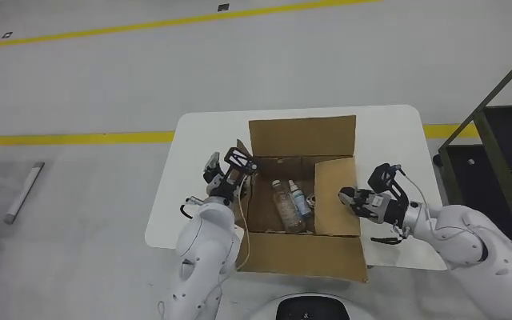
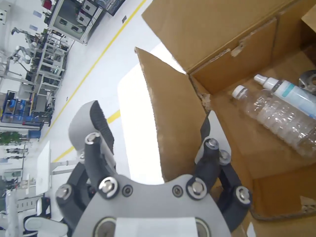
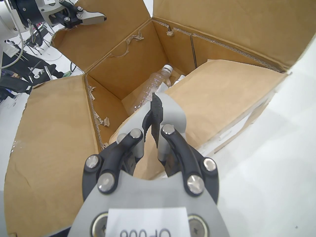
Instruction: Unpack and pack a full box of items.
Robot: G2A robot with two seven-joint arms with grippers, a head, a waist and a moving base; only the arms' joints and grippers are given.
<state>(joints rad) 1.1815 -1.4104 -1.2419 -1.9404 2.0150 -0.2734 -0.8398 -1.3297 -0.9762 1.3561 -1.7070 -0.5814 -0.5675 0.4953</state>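
Observation:
An open cardboard box [image 1: 302, 136] stands on the white table [image 1: 384, 128]. Inside lie a clear plastic bottle [image 1: 284, 206] [image 2: 276, 122] [image 3: 150, 87] and a white and teal spray bottle [image 1: 298, 198] [image 2: 291, 94]; a metal part [image 2: 307, 81] lies beside them. My left gripper [image 1: 240, 164] [image 2: 150, 113] [image 3: 98, 18] is open, its fingers astride the upright left flap [image 2: 172, 114]. My right gripper [image 1: 346, 198] [image 3: 153, 102] is shut on nothing, over the right flap [image 3: 222, 92], which leans in over the box.
The near flap [image 1: 304, 254] lies spread toward me and the far flap away from me. A dark metal rack [image 1: 480, 152] is close to the table's right end. Bare table shows on both sides of the box.

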